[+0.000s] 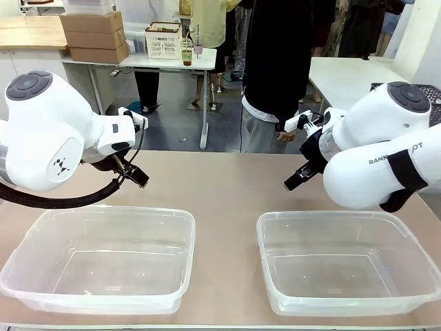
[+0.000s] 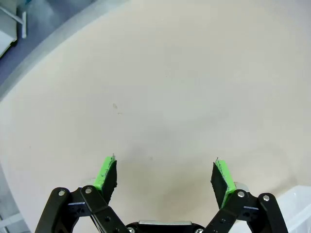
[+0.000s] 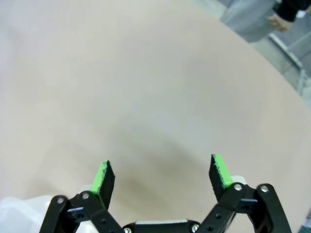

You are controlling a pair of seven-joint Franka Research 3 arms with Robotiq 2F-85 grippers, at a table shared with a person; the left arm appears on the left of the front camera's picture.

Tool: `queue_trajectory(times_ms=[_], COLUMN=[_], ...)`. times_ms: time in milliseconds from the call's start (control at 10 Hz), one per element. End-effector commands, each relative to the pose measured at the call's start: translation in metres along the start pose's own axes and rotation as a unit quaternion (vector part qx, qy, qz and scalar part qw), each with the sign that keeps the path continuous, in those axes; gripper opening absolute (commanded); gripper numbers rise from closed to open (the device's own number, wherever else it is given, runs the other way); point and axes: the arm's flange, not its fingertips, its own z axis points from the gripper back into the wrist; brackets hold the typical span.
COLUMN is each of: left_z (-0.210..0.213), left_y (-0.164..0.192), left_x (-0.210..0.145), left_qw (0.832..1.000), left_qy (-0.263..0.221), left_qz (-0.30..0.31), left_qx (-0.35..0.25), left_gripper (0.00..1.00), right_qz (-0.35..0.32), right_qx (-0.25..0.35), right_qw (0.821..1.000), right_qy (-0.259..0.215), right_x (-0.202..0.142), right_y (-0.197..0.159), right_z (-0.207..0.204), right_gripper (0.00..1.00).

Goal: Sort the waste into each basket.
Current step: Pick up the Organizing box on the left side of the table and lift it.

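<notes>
- My left gripper [image 2: 164,167] has its green pads [image 2: 106,173] spread wide with nothing between them. Beyond them lies plain beige table [image 2: 160,82].
- My right gripper [image 3: 160,167] is the same: fingers fully apart, nothing held, bare tabletop ahead.
- In the front view both grippers hang above the table just past the far rims of the tubs, tips angled down and toward the middle.
- The left tub [image 1: 110,211] sits just on my side of the left gripper and the right tub [image 1: 331,215] just on my side of the right one. They stand side by side, long axes across the table, with nothing in them.
- A person [image 1: 275,69] stands at the far edge, nearer my right arm.
- I cannot yet tell which way any waste lies from either set of fingers. I judge sorting has not begun, and a piece coming from the person's side would suit the right arm.
</notes>
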Motion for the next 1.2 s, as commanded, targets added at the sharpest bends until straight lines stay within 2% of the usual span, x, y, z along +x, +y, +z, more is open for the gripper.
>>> queue_trajectory(times_ms=[0, 100, 200, 300, 400, 500, 600, 700, 800, 900, 1000, 1100], left_z=[0.036, 0.079, 0.127, 0.159, 0.064, 0.064, 0.064, 0.064, 0.09, 0.109, 0.13, 0.149], left_y=[0.003, 0.005, 0.003, -0.003, -0.003, -0.003, -0.003, -0.003, -0.004, 0.019, 0.042, 0.073], left_x=[-0.001, -0.007, -0.021, -0.04, 0.019, 0.019, 0.019, 0.019, 0.018, 0.014, 0.007, -0.009], left_qw=[0.999, 0.999, 0.999, 0.997, 0.999, 0.999, 0.999, 0.999, 0.999, 0.99, 0.965, 0.906], left_qy=[-0.021, -0.03, -0.014, -0.06, -0.024, -0.024, -0.024, -0.024, -0.025, -0.041, -0.067, -0.109], left_qz=[-0.015, -0.007, 0.005, 0.004, 0.0, 0.0, 0.0, 0.0, 0.002, 0.025, 0.043, 0.048], left_qx=[-0.021, -0.038, -0.047, -0.045, -0.028, -0.028, -0.028, -0.028, -0.034, -0.129, -0.251, -0.406], left_gripper=[1.0, 1.0, 1.0, 1.0, 1.0, 1.0, 1.0, 1.0, 1.0, 1.0, 1.0, 1.0], right_qz=[-0.041, -0.053, -0.08, -0.082, -0.072, -0.066, -0.066, -0.072, -0.106, -0.191, -0.247, -0.354], right_qx=[0.052, 0.052, 0.027, -0.032, -0.085, 0.021, 0.021, -0.033, -0.031, 0.076, 0.293, 0.352], right_qw=[0.998, 0.997, 0.996, 0.995, 0.992, 0.997, 0.997, 0.995, 0.994, 0.979, 0.923, 0.863], right_qy=[-0.017, -0.009, -0.033, -0.053, -0.061, -0.044, -0.044, -0.063, 0.002, -0.001, -0.025, -0.075], right_x=[0.002, -0.008, -0.028, -0.054, -0.075, 0.014, 0.014, 0.003, -0.009, -0.021, -0.04, -0.066], right_y=[-0.007, -0.008, -0.008, -0.003, 0.005, -0.02, -0.02, -0.028, -0.039, -0.056, -0.079, -0.11], right_z=[0.057, 0.105, 0.161, 0.19, 0.193, 0.145, 0.145, 0.203, 0.202, 0.222, 0.25, 0.27], right_gripper=[1.0, 1.0, 1.0, 1.0, 1.0, 1.0, 1.0, 1.0, 1.0, 1.0, 1.0, 1.0])
